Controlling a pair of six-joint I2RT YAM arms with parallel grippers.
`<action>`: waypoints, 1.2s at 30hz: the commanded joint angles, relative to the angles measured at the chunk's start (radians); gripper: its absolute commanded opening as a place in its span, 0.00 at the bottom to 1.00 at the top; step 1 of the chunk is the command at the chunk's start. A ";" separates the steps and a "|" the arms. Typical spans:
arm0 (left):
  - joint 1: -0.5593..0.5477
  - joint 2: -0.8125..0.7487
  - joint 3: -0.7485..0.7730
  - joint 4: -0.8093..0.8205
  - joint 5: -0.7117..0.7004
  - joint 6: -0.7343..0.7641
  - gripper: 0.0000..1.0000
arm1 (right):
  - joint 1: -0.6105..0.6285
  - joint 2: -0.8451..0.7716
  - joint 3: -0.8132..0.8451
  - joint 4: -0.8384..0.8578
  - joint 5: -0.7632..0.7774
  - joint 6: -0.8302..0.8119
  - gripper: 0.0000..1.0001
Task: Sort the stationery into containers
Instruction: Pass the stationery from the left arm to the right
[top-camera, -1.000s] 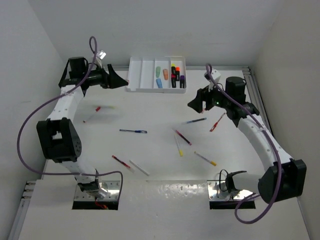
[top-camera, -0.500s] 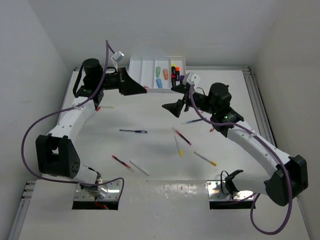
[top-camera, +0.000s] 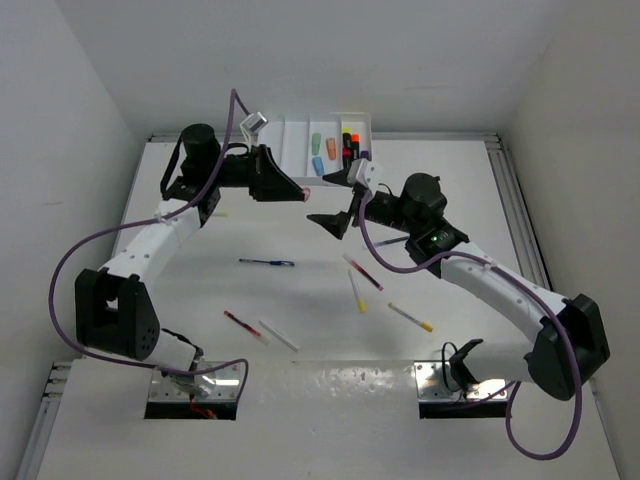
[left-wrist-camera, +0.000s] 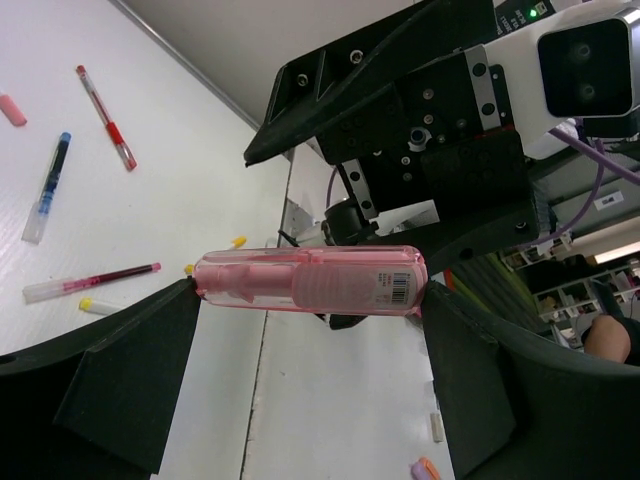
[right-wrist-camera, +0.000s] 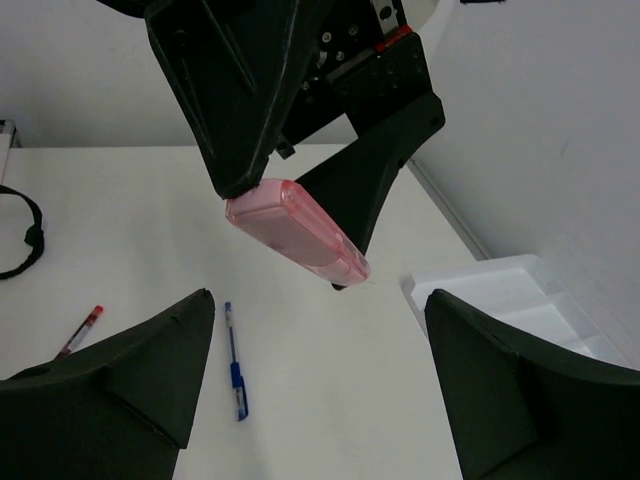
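Both arms, swung inward, now meet near the white tray (top-camera: 285, 135): left gripper (left-wrist-camera: 310, 290) clamps a pink highlighter (left-wrist-camera: 310, 281) endwise, right gripper (right-wrist-camera: 318, 296) stands wide, empty; highlighters (top-camera: 318, 155) occupy two compartments, loose pens (top-camera: 266, 262) remain unsorted.

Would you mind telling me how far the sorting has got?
Done: several highlighters lie in the white tray. In hand: the left gripper grips a pink marker in mid-air, facing the open right gripper. Left: several pens on the table, such as the blue pen.
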 joint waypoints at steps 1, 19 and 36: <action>-0.013 -0.034 -0.011 0.075 0.027 -0.035 0.66 | 0.021 0.015 0.022 0.096 -0.014 -0.016 0.84; -0.028 -0.091 -0.095 0.105 0.029 -0.058 0.64 | 0.090 0.082 0.022 0.182 0.063 -0.046 0.49; 0.215 -0.169 0.015 -0.120 -0.140 0.195 0.97 | 0.092 -0.003 -0.023 0.116 0.127 -0.065 0.03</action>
